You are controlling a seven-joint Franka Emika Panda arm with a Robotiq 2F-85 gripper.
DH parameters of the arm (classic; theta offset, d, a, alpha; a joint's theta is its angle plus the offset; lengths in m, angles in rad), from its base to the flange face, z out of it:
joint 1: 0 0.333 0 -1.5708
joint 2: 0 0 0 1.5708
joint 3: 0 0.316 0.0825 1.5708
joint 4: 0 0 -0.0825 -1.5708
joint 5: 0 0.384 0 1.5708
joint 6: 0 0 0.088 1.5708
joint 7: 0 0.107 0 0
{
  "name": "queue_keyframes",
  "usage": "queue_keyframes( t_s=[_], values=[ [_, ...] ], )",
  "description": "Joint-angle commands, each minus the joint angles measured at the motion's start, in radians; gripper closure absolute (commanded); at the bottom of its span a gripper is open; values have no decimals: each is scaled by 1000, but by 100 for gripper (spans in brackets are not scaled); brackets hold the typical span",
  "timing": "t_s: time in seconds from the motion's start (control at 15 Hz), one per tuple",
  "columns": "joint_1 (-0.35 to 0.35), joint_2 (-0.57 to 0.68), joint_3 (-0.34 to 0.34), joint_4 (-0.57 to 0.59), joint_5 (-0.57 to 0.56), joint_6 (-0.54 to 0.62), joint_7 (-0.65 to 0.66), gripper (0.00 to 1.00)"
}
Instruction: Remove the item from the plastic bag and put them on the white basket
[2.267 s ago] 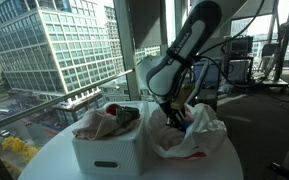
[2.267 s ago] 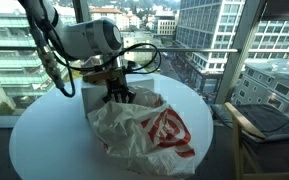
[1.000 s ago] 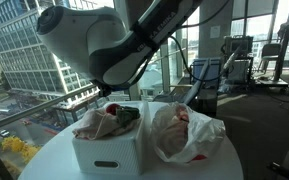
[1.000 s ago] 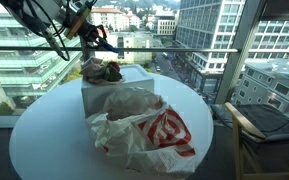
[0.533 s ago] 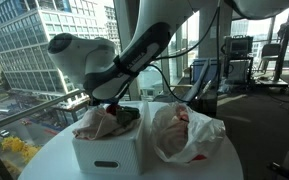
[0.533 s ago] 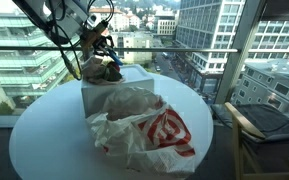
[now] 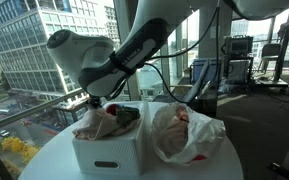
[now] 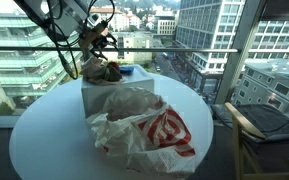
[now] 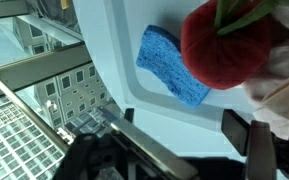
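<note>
The white basket (image 7: 109, 150) (image 8: 96, 98) stands on the round table, heaped with soft items. Beside it lies the crinkled plastic bag (image 7: 189, 132) (image 8: 149, 135) with red print. My gripper (image 7: 96, 103) (image 8: 100, 45) (image 9: 179, 125) hovers just over the basket's far end, open, with nothing between its fingers. In the wrist view a blue sponge (image 9: 172, 65) lies on the upturned basket's white top (image 9: 134, 50) below the jaws, next to a round red item with a green top (image 9: 224, 42). A blue corner (image 8: 127, 70) shows at the basket's far rim.
The round white table (image 8: 44, 140) stands by tall windows with a railing (image 8: 184, 50) behind it. The robot arm (image 7: 134, 50) arches over the basket. Office gear and chairs (image 7: 254, 60) stand behind the table.
The gripper rose from low over the bag to just over the basket's far end and opened. The blue sponge now lies free on top of the upturned basket.
</note>
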Motion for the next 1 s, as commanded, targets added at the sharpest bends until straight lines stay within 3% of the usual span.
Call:
queue_keyframes(
  t_s=[0.0, 0.4, 0.67, 0.73, 0.8, 0.93],
  values=[
    [4, -99, 1, -140, 38, -76, 140, 0],
    [32, -257, -42, -403, 108, -61, 481, 0],
    [22, -387, -59, -569, 42, 9, 743, 0],
    [15, -393, -54, -582, 36, 26, 771, 0],
    [14, -313, -39, -484, 65, -29, 682, 0],
    [6, -354, -38, -535, 54, -9, 729, 0]
  ],
)
